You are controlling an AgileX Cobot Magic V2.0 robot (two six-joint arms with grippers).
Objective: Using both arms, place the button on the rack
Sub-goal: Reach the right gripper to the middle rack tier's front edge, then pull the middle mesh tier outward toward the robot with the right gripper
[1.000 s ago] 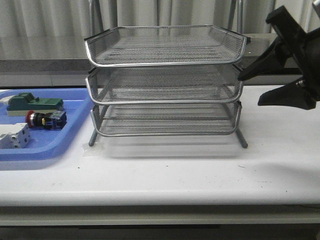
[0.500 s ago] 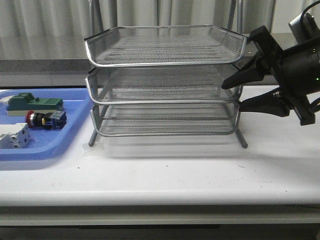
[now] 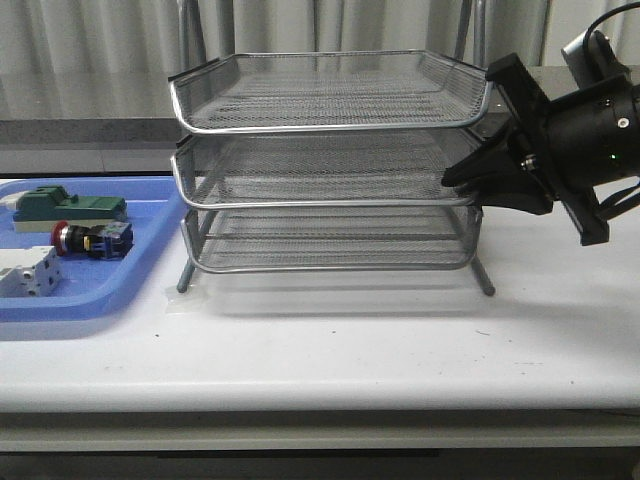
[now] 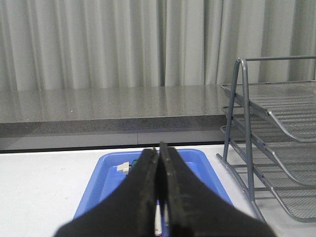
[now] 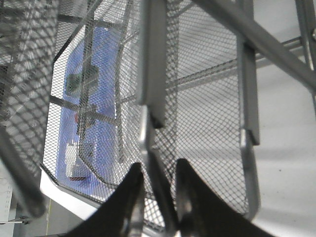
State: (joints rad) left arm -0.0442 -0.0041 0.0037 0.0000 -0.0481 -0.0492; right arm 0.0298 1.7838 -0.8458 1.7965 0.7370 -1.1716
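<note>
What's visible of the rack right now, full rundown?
The rack is silver wire mesh with three stacked trays on wire legs and tall rear uprights, standing upright on the white table beside the blue tray. All three tiers look empty. The right end effector has its fingers on either side of the middle tray's right front rim, apparently gripping it.

A flat blue tray (image 3: pixel 90 295) sat on the white table (image 3: pixel 330 350) at about nine o'clock, holding a green block (image 3: pixel 65 207) at its far side and a white block (image 3: pixel 28 272) at its near side, and grey curtains (image 3: pixel 100 45) hung behind at twelve o'clock.
</note>
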